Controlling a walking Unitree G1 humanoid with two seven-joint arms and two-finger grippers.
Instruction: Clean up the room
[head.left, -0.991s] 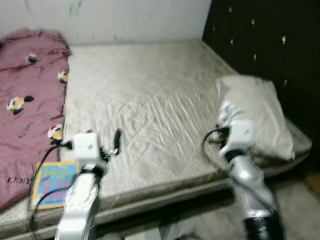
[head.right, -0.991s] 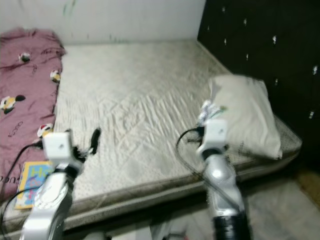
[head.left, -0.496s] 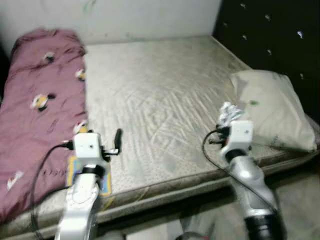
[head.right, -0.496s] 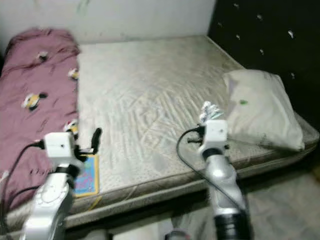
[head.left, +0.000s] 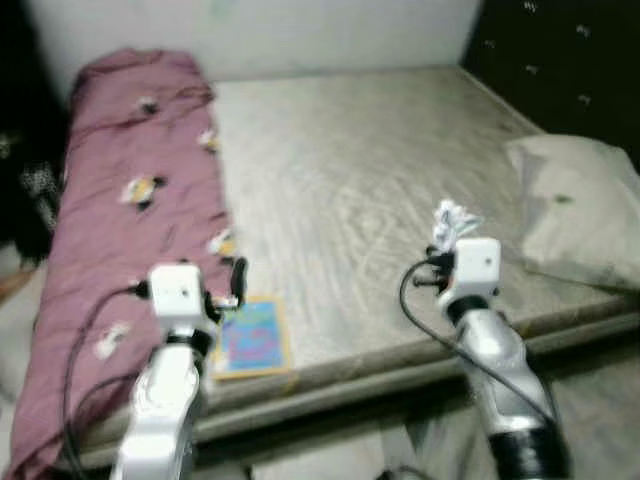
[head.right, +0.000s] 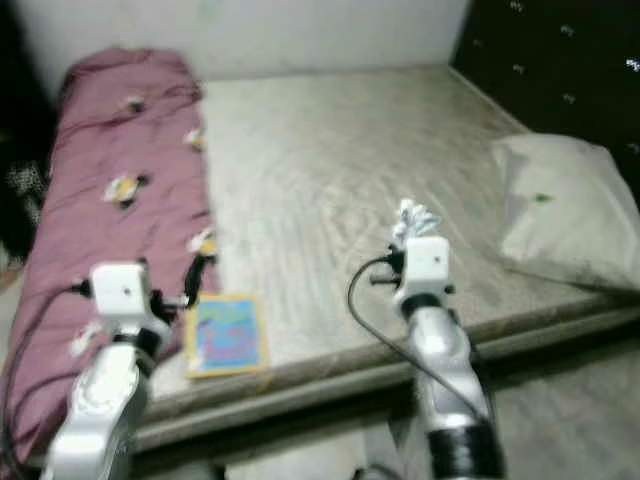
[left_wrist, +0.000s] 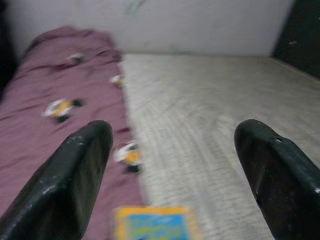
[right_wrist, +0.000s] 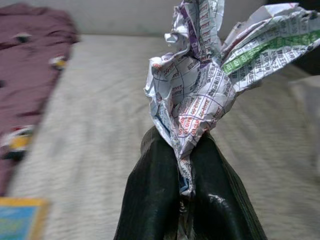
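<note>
One crumpled paper (right_wrist: 200, 85) clamped in right tool (right_wrist: 187, 200), pinched at its lower tail, held above bed (head.left: 370, 180). Likely light, soft, crushable, may slip; grip deep. Left tool (left_wrist: 175, 165) released, fingers spread, book (head.left: 250, 335) just below. Pillow (head.left: 580, 205) off to right tool's outer side.

Both eye views look down from the head over the bed (head.left: 380, 170), sharing the blanket (head.left: 130, 200), book (head.left: 250, 338) and pillow (head.right: 565, 210). Each wrist view looks low along its fingers across the mattress.
</note>
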